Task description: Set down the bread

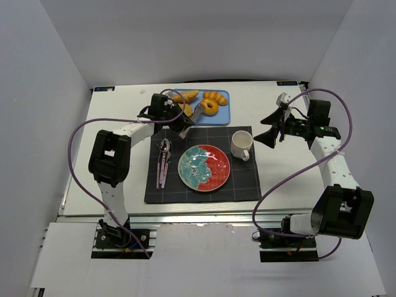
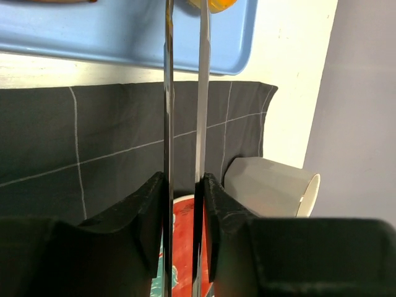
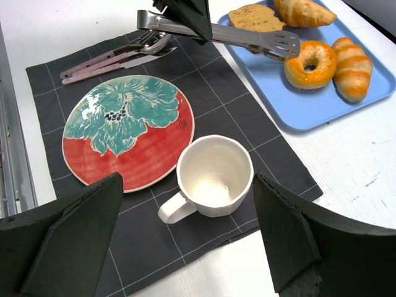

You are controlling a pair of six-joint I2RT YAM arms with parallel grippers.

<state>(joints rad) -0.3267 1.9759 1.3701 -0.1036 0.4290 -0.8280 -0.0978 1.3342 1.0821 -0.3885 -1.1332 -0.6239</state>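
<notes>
The bread, a glossy golden-orange ring bun [image 1: 210,107], lies on the blue tray [image 1: 224,115] at the back; it also shows in the right wrist view [image 3: 309,62] and at the top edge of the left wrist view [image 2: 216,5]. My left gripper [image 1: 184,122] [image 2: 184,185] is shut on metal tongs [image 1: 197,113] [image 3: 235,34] [image 2: 203,93]. The tongs' blades stand close together and their tips reach the bun's left side, beside it, not around it. My right gripper [image 1: 263,130] [image 3: 189,185] is open and empty, to the right of the white cup [image 1: 241,145] [image 3: 213,176].
A red and teal plate [image 1: 204,167] [image 3: 124,130] and cutlery [image 1: 163,162] [image 3: 105,62] lie on a dark checked mat [image 1: 247,185]. The tray also holds a ridged roll [image 1: 216,97] [image 3: 352,68], a brown slice [image 3: 257,18] and another roll [image 1: 184,96].
</notes>
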